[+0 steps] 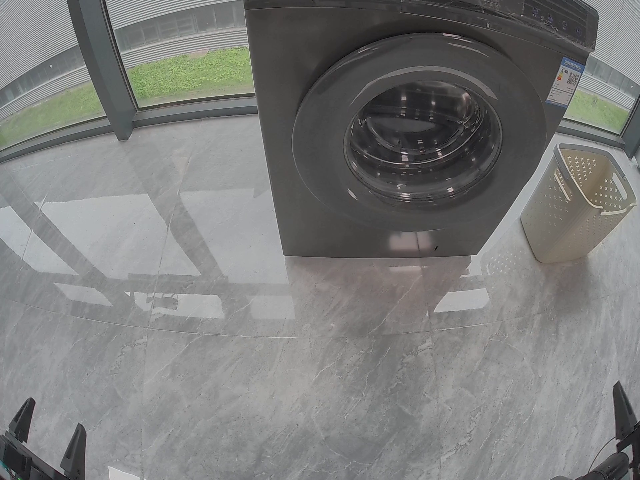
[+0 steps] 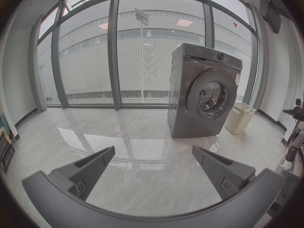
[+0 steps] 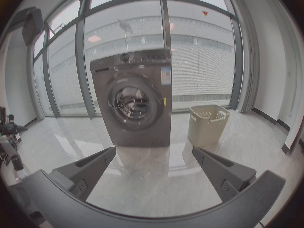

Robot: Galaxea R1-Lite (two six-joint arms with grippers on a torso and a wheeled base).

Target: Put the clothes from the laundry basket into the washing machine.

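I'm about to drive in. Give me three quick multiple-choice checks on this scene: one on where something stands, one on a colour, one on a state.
1. Where does the laundry basket stand relative to the washing machine?
A) on top of it
B) on the floor, to its right
C) behind it

2. What colour is the basket?
A) cream
B) blue
C) black

3. The machine's door is:
A) swung wide open
B) shut
C) missing

Answers:
1 B: the head view shows it standing on the floor on the robot's right of the machine.
2 A: its perforated walls are cream.
3 B: the round glass door sits flush in the front panel.
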